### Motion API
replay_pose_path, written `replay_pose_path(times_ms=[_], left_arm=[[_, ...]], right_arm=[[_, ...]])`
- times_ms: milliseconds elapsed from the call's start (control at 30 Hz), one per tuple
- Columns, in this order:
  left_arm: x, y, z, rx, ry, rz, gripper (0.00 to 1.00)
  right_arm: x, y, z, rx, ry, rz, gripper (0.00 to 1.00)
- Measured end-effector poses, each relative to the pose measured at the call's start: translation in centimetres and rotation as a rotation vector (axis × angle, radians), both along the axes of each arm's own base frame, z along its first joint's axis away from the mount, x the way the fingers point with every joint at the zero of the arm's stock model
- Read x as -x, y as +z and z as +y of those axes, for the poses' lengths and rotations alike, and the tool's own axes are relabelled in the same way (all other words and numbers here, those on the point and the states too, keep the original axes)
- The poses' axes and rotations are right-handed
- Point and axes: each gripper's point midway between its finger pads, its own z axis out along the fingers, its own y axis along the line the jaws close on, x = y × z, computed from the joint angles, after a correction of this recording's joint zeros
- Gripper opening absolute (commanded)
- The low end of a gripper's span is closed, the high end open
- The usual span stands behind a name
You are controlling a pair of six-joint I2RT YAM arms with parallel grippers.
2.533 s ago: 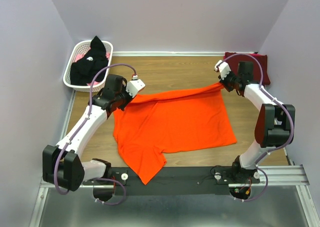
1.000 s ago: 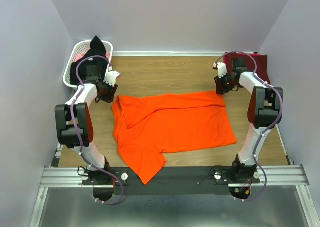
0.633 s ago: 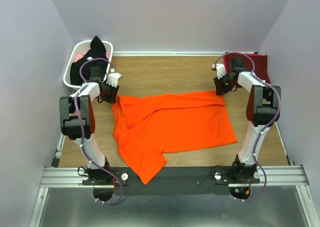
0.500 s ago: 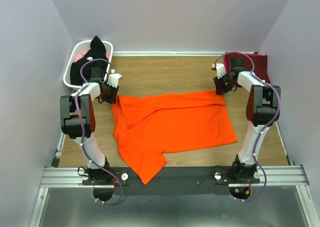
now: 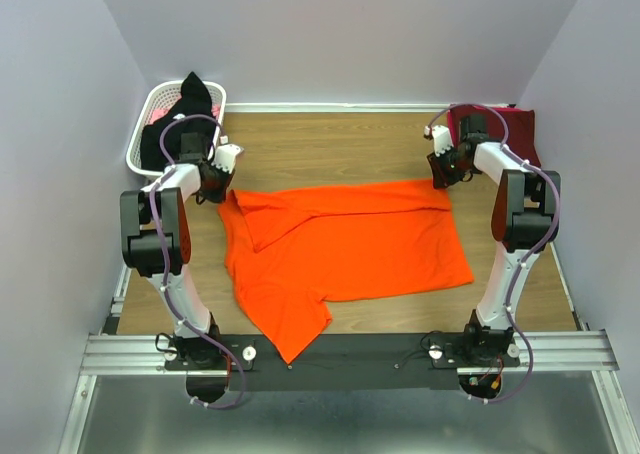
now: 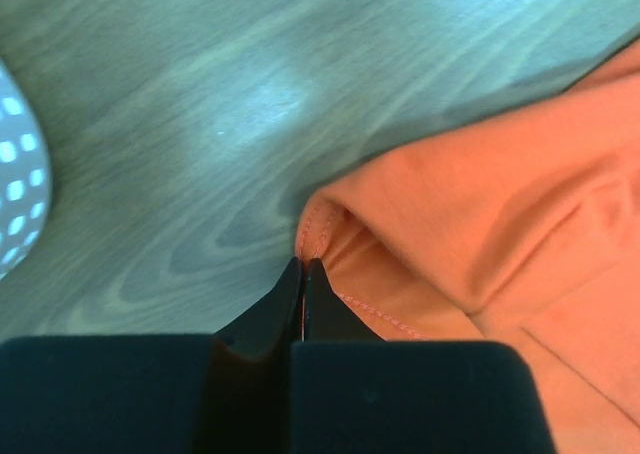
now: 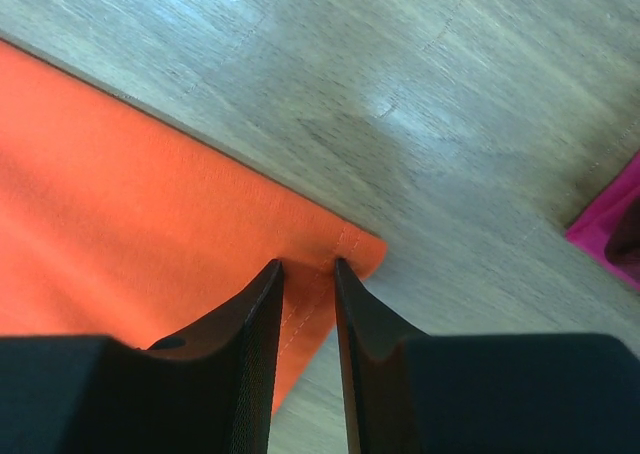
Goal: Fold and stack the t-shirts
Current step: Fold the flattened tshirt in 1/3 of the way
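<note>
While the orange t-shirt (image 5: 350, 239) is lying spread across the middle of the table (image 5: 340, 149), its long axis is running left to right, with one part trailing toward the near edge and a loose fold riding over its far left portion. Each far corner is sitting right at an arm: the left gripper (image 6: 303, 266) is pressing its fingers together at the stitched hem, though I cannot tell whether any cloth is caught between them. The right gripper (image 7: 307, 266) is straddling the far right corner with a narrow gap between its fingers, clamping nothing. The next fold probably needs both far corners carried toward the near edge. Bare wood is lying open beyond the far hem. The maroon t-shirt (image 5: 515, 134) is crowding the right gripper. The black t-shirt (image 5: 180, 124) is hanging out of the white basket (image 5: 137, 152) just behind the left one.
</note>
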Motion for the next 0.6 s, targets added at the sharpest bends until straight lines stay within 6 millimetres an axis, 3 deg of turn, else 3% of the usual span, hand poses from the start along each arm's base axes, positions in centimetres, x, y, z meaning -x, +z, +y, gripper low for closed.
replay_pose_path(times_ms=[133, 167, 200, 300, 333, 467, 600], left_arm=[[-1.9, 1.3, 0.9, -0.035, 0.018, -0.035, 0.04], [-2.6, 1.8, 1.1, -0.038, 0.019, -0.047, 0.12], [-3.2, 2.3, 1.1, -0.039, 0.019, -0.06, 0.26], [-4.5, 4.1, 1.3, -0.048, 0.011, -0.105, 0.38], [-4.4, 4.6, 1.3, -0.049, 0.005, -0.112, 0.43], [-2.5, 6.9, 0.7, -0.032, -0.039, -0.128, 0.47], [-0.1, 10.2, -0.8, -0.006, -0.118, -0.174, 0.5]], right_arm=[[-0.2, 0.1, 0.0, -0.006, -0.018, 0.002, 0.39], [-0.3, 0.1, 0.0, -0.008, -0.022, 0.002, 0.41], [-0.4, 0.2, 0.0, -0.011, -0.027, 0.0, 0.44], [-0.4, 0.3, 0.2, -0.022, -0.04, 0.006, 0.5], [-0.3, 0.4, 0.3, -0.027, -0.041, 0.009, 0.52], [0.3, 1.5, 1.2, -0.074, -0.04, 0.022, 0.54], [0.9, 4.8, 3.4, -0.14, -0.015, -0.008, 0.54]])
